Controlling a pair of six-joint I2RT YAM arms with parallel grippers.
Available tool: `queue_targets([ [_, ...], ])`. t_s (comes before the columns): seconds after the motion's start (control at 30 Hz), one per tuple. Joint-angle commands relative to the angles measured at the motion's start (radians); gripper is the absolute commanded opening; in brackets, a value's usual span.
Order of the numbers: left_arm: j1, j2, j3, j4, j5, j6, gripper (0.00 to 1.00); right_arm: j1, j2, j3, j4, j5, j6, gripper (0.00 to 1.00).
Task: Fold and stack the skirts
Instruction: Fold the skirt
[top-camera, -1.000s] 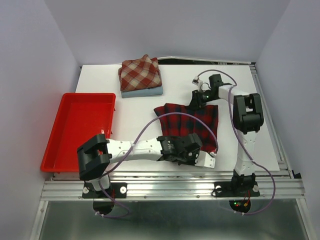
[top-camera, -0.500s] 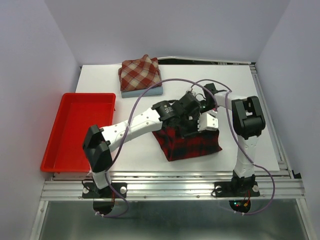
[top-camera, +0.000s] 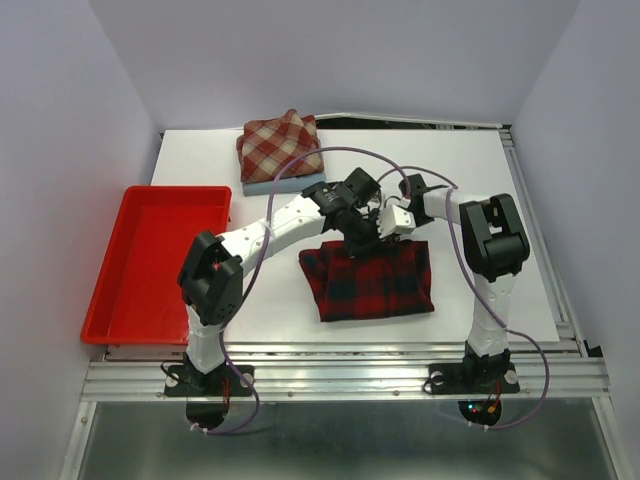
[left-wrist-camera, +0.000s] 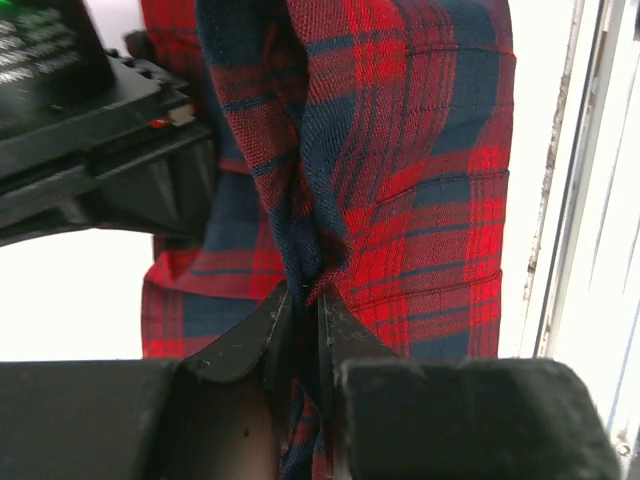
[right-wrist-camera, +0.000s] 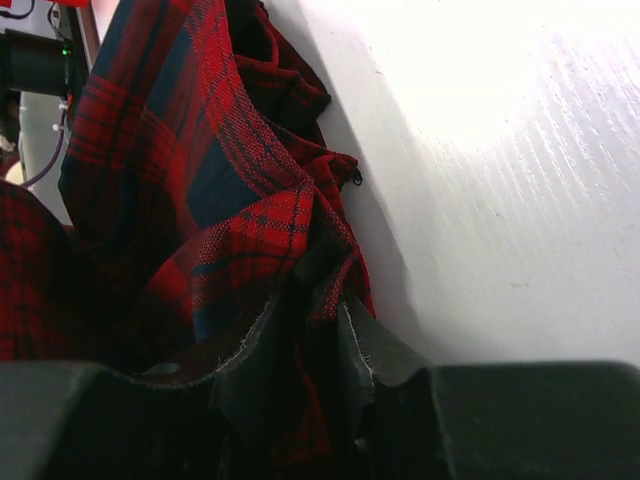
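Red and navy plaid cloth skirt (top-camera: 370, 285) lay fairly flat about the middle of the white surface (top-camera: 480, 170). It looked doubled over, near edge fairly square, far edge bunched and lifted where you held it.

Your left tool (left-wrist-camera: 300, 300) was pinched almost closed on a ridge of that plaid cloth, with only the fabric's thickness between the fingers. Your right tool (right-wrist-camera: 312, 305) was clamped the same way on a gathered bit of the same far edge, cloth crumpled between the pads. Both tools sat close together over the skirt's far side.

Behind it and apart, at the far edge of the surface, the brick-red and cream check skirt (top-camera: 280, 145) sat folded on top of the light blue denim-like skirt (top-camera: 295, 185). Only a blue strip showed under it. Red plastic tray (top-camera: 155, 265) was off to the left, well apart from the plaid.

Progress, my read: two of three skirts folded and stacked, third mid-fold. Left for you: let go, probably one more fold to match the stack's footprint, then lift it onto the check skirt.
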Motion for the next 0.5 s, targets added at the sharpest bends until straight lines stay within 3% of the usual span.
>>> queue_targets([
  [0.0,0.028,-0.019,0.045,0.100,-0.024,0.024,0.00,0.025,-0.034,-0.013,-0.049,-0.031,-0.027,0.32],
  [0.3,0.031,-0.040,-0.015,0.203,-0.100,0.090,0.00,0.035,-0.017,-0.010,-0.050,-0.031,-0.026,0.28],
  [0.47,0.033,-0.063,-0.131,0.338,-0.178,0.139,0.00,0.035,-0.016,-0.011,-0.053,-0.034,-0.026,0.28],
])
